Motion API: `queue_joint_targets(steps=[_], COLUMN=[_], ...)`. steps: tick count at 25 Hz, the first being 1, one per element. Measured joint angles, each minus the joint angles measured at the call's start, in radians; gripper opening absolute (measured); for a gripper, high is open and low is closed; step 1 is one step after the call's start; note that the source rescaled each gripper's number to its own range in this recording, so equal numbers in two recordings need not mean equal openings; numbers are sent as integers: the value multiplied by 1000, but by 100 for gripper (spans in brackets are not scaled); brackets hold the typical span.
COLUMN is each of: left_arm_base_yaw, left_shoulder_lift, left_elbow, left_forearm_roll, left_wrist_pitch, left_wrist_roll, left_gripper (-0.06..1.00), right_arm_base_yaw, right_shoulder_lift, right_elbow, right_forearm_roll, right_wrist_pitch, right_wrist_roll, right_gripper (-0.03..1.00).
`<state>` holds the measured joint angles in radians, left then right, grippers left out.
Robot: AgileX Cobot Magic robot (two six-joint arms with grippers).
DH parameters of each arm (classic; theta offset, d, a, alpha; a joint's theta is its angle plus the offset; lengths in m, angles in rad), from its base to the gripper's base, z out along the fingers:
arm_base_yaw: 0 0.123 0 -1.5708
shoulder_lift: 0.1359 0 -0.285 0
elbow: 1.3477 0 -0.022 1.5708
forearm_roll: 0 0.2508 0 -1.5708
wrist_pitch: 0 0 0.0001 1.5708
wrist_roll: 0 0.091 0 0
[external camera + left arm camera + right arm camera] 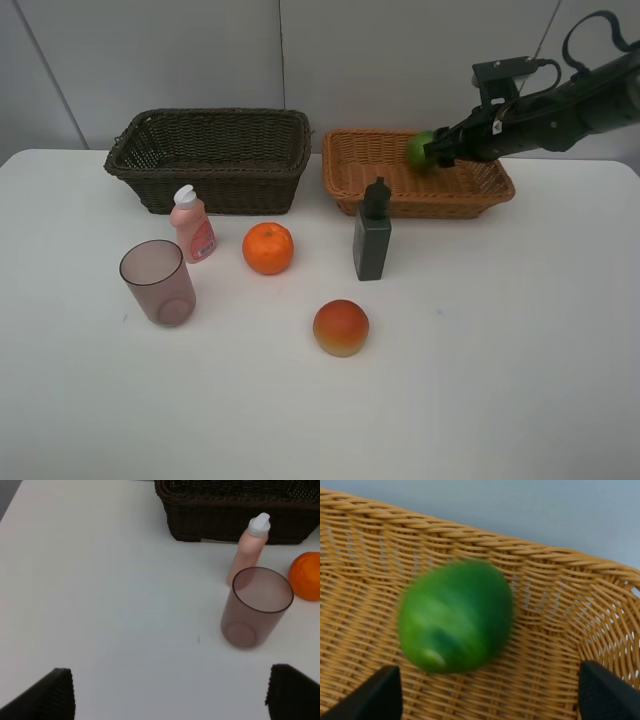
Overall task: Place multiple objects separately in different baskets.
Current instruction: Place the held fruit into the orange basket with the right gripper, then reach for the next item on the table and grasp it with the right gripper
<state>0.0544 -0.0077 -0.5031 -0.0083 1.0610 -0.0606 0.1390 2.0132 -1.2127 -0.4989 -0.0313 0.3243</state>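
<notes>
My right gripper (pixel 437 152) hovers over the light tan basket (pixel 420 205), open, its fingers wide apart in the right wrist view. The green lime-like fruit (pixel 455 617) is blurred and free of the fingers in front of the basket's woven wall (pixel 560 580); from above the fruit (pixel 419 149) sits at the gripper's tip. On the table stand the pink bottle (pixel 192 225), purple cup (pixel 158 283), orange (pixel 268 248), dark green bottle (pixel 372 240) and peach-like fruit (pixel 341 327). My left gripper (pixel 170 695) is open above the table, short of the cup (pixel 257 607).
The dark brown basket (pixel 210 185) stands at the back left with nothing showing inside. In the left wrist view the pink bottle (pixel 248 550) and orange (pixel 306 575) sit just before that basket (pixel 225 515). A grey wall lies behind the table.
</notes>
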Motion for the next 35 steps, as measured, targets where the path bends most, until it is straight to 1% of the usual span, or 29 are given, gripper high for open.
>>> queue_joint_targets(steps=[3,4,5,7,9,11,15,20,22,26,30,34,35], left_arm_base_yaw=[0,0,0,0,0,0,0,0,0,0,0,0,0], left_shoulder_lift=[0,0,0,0,0,0,0,0,0,0,0,0,0], left_elbow=[0,0,0,0,0,0,0,0,0,0,0,0,0], left_forearm_roll=[0,0,0,0,0,0,0,0,0,0,0,0,0], left_wrist_pitch=[0,0,0,0,0,0,0,0,0,0,0,0,0], left_wrist_roll=[0,0,0,0,0,0,0,0,0,0,0,0,0], left_gripper=[99,99,99,99,99,99,99,99,99,99,99,99,99], right_arm_base_yaw=[0,0,0,0,0,0,1,28,45,83,122,188,211], right_shoulder_lift=[0,0,0,0,0,-7,-47,-110,-137,-199,-265,-319,-329], right_elbow=[0,0,0,-7,-13,-17,-17,-17,-17,-17,-17,-17,-17], right_forearm_roll=[0,2,8,25,35,41,42,46,46,48,93,119,138], right_wrist_pitch=[2,2,7,31,72,99,130,199,238,345,444,529,557], right_wrist_roll=[1,1,1,1,1,1,1,1,1,1,1,-2,-5], right_gripper=[66,68,72,83,92,96,99,99,99,99,99,99,99])
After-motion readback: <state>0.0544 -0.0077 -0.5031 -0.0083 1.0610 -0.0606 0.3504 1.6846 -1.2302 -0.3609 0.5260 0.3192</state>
